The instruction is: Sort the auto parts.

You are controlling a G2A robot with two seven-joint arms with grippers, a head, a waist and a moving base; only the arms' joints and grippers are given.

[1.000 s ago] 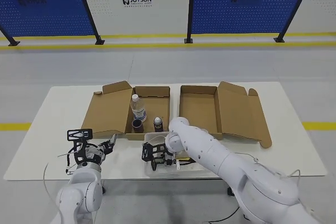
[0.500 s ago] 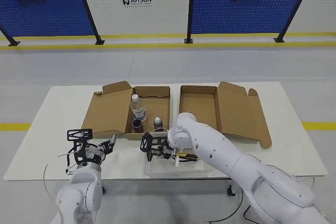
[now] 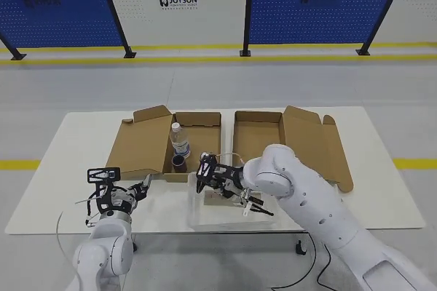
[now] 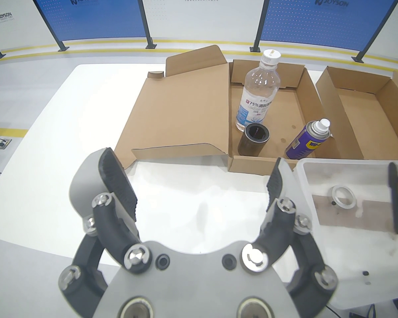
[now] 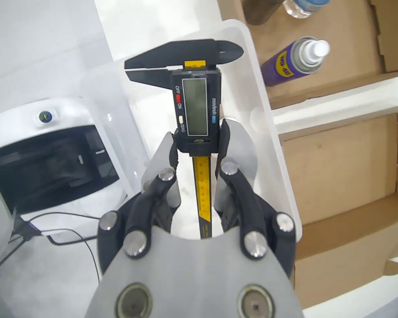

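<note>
The right arm (image 3: 306, 196) is stretching out from the robot's right side across its front, with the wrist turned so that the right gripper (image 5: 197, 140) is pointing toward the left. Its fingers (image 5: 173, 152) are pressing in on both sides of the body of a caliper (image 5: 194, 107). The left arm (image 3: 105, 244) is sitting raised and close in on the left. The left gripper (image 4: 192, 180) is facing forward, with its jaws standing wide apart and holding nothing.

Digital caliper (image 5: 195, 107) is gripped by the right claw (image 5: 197, 142) over the clear bin (image 4: 335, 163). A metal ring (image 4: 344, 196) is seen lying inside it.
</note>
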